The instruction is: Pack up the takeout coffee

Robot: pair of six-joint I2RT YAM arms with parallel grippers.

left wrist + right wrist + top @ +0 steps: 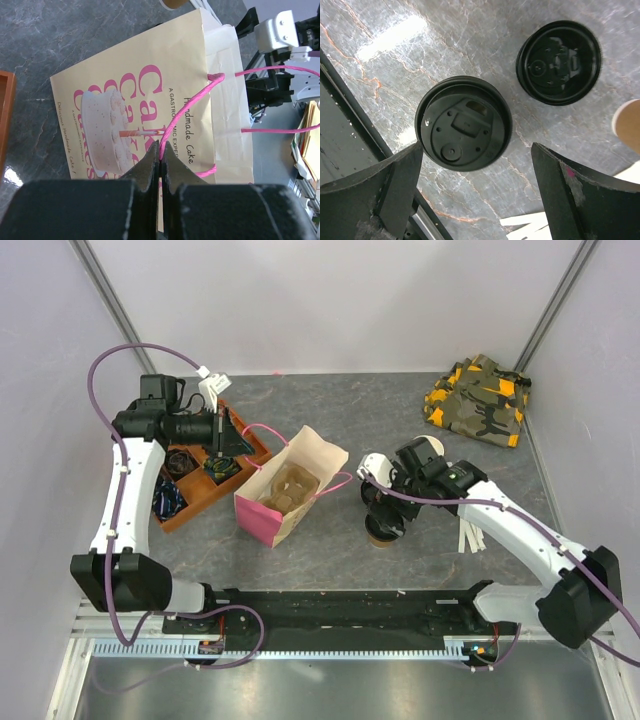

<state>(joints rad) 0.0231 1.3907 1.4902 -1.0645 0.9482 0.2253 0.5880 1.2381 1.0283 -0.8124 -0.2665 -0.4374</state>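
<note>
- Across the grey desk (330,405), the work sits between the middle and the near edge. A camouflage cloth (478,400) lies in the far right corner and a wooden tray (215,495) runs along the left edge, both well apart from the work.
- At the middle of the desk, the paper cake bag (322,452) has its mouth gaping, with a cardboard cup carrier (290,488) inside. The left hand (160,147) is clenched on the bag's pink cord handle (186,105). To my eye, that grip should hold the cord taut so the mouth is wide for the cup.
- To the right of the bag, toward the near edge, the takeout coffee (463,123) stands on the desk with its lid on. The right hand (477,150) hangs directly over it, released, with one finger to each side and neither touching.
- I'd say the grasp is the step in hand. The hand should come straight down past the lid's rim and close on the paper wall beneath it. Gripping the plastic could pop the lid off. The squeeze should be light, since paper buckles.
- Near the coffee lies a loose black lid (559,62), with a tan cup wall (628,124) peeking in beyond it. The finger on that side should descend without nudging either.
- Once held, the coffee wants lifting upright and lowering into a carrier socket.
</note>
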